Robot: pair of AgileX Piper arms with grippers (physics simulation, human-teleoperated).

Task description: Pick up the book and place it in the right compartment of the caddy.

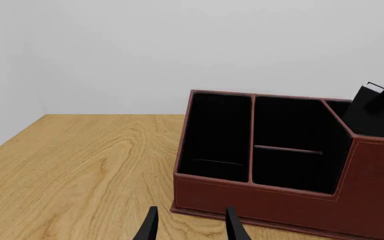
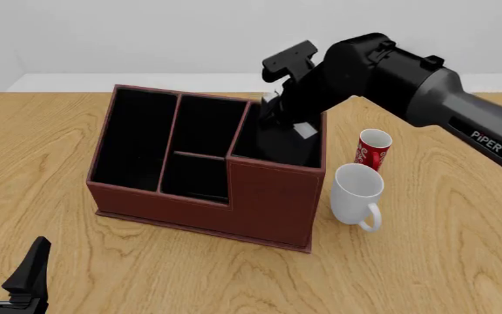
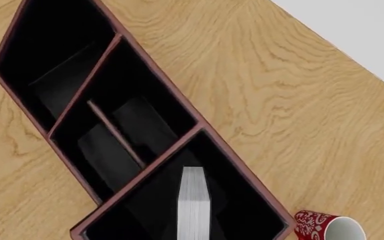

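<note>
The reddish-brown caddy (image 2: 273, 206) stands mid-table. The black book (image 2: 286, 147) is upright in its right compartment (image 2: 277, 176), the wide slot behind the tallest front wall. My right gripper (image 2: 277, 116) reaches down from above and is shut on the book. The right wrist view shows the book's white page edges (image 3: 193, 205) inside the right compartment (image 3: 249, 210). In the left wrist view the book's top (image 1: 373, 107) pokes above the caddy (image 1: 379, 185). My left gripper (image 2: 7, 254) is open and empty near the table's front left, well clear of the caddy.
A white mug (image 2: 355, 190) stands just right of the caddy, and a red patterned cup (image 2: 373, 149) stands behind it. The cup also shows in the right wrist view (image 3: 329, 227). The caddy's narrow left slot (image 2: 133, 140) and two small middle slots hold nothing.
</note>
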